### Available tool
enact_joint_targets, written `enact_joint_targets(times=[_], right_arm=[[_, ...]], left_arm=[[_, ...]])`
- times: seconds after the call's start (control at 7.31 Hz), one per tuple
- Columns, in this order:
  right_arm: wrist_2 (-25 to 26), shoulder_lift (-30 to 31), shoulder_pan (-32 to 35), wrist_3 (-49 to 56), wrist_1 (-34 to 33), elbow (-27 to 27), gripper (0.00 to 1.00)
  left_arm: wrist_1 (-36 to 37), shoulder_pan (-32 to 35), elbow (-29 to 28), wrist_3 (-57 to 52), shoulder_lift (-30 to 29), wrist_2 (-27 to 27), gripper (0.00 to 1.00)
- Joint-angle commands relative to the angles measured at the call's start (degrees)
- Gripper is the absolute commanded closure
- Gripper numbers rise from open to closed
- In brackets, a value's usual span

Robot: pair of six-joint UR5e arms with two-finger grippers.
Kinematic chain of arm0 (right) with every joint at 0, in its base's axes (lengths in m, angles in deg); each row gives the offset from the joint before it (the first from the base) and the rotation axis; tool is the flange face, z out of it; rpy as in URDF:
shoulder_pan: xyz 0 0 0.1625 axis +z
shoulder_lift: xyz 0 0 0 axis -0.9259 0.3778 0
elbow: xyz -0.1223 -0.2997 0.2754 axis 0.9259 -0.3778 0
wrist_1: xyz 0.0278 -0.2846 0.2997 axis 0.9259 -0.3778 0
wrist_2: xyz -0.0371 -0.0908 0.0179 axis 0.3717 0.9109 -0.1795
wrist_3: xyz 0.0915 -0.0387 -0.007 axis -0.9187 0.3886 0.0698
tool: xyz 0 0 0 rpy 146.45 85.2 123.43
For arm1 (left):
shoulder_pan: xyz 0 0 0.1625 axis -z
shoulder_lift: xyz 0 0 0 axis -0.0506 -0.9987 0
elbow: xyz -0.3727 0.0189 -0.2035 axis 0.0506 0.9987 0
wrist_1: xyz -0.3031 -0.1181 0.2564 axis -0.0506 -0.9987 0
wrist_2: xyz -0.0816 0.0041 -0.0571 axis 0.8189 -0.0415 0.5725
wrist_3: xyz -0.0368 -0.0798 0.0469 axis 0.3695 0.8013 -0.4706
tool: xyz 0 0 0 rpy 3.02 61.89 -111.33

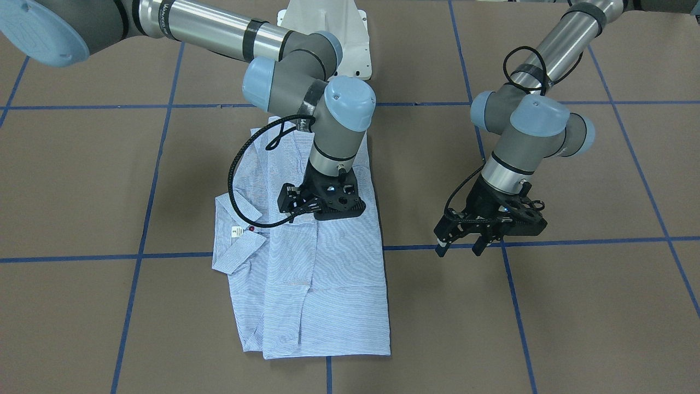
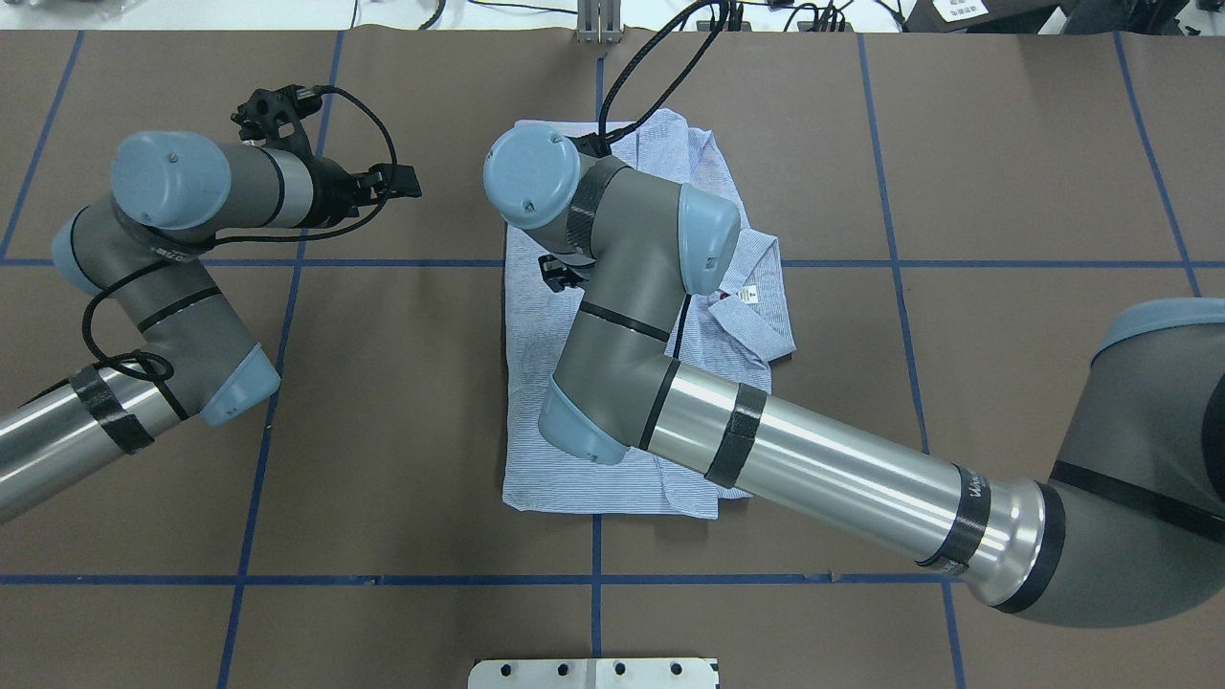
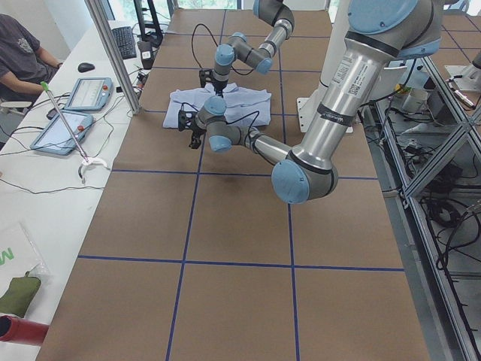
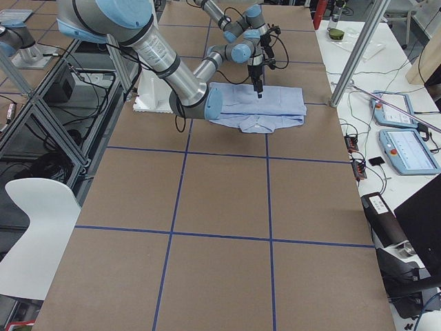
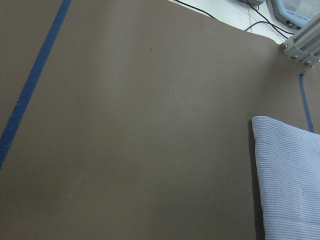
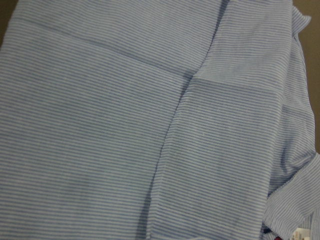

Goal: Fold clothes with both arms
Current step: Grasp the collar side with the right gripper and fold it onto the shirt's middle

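Black and two-fingered, my left hand (image 1: 459, 245) hangs with its fingers spread and nothing between them. It is low over the bare brown paper-covered desk (image 1: 579, 317) with its blue tape grid, well apart from the cloth. My right hand (image 1: 322, 209) points straight down over the light blue-and-white striped button-up shirt (image 1: 322, 284). Its fingertips are hidden under its own body, so I cannot tell whether they are parted or pinched, or whether they touch the fabric. The shirt lies on the desk folded into a long rectangle, no sleeve showing loose. Only the collar (image 1: 235, 249) and its white label (image 1: 237, 231) poke out at one side.

My worry is a lopsided fold. If my right hand lifts or drags while my left is this far off, the stacked layers may slide and the centre crease may skew. A pinch from above may also catch only the top layer and peel it open. The black cable (image 1: 232, 175) looping off my right wrist hangs close by the collar and could snag it.
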Motion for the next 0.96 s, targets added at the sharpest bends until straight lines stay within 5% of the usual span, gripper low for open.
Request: enact_joint_targets(times=[0.0,0.82], right_arm=[[2.46,-0.44,-1.04,3.44,-1.65,-2.12,0.0],[6.24,-0.36,-2.8,4.7,-1.56,-3.18,0.0]], left_arm=[[-0.21,-0.16,0.03,0.17,-0.09,0.02,0.0],[-0.29,-0.24,-0.06,0.17,-0.01,0.02,0.0]])
